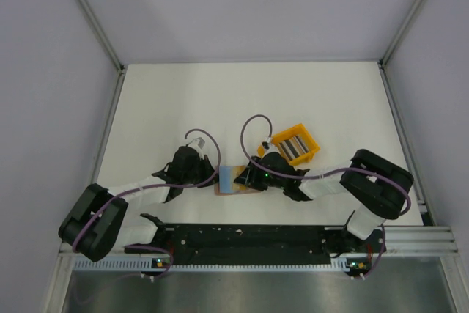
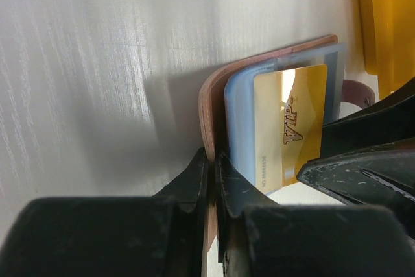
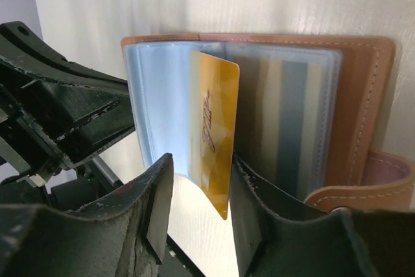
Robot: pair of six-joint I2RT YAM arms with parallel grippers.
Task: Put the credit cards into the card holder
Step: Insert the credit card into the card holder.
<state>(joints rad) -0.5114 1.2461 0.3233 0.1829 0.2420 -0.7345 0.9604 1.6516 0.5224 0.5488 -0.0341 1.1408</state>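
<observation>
**Right gripper** (image 3: 201,173): jaws spread, nothing clamped. The gold card (image 3: 217,115) stands on edge between the two fingers. There is a clear gap on one side. On the other side the card runs so close to the finger that contact cannot be told.

**Left gripper** (image 2: 211,160): jaws pressed together, pinching the edge of the tan cover of the card holder (image 3: 363,95).

**Card holder**: lies open on the table between the two grippers, at the near middle. Its pale blue clear sleeves (image 3: 285,115) fan upward, and the gold card sits partly inside one of them. It carries raised "VIP" lettering; the small print along its side is not legible. A strap tab (image 3: 389,173) projects from the cover's outer edge.

**Yellow tray** (image 2: 389,30): just beyond the right gripper and apart from the holder. It holds more cards (image 1: 294,146), showing as grey and dark stripes; their number cannot be counted.

**Table** (image 1: 220,100): white, matt, with a faint streaked grain and soft shadows under the arms.

**Walls** (image 1: 256,5): plain grey-lilac panels on three sides, joined by slanting metal posts (image 1: 90,16). A black rail (image 1: 249,236) crosses the near edge, carrying the arm bases.

**Obscured**: the overhead view hides the right part of the holder beneath the right gripper. The holder's lower half is cut off behind the left fingers in the left wrist view.
</observation>
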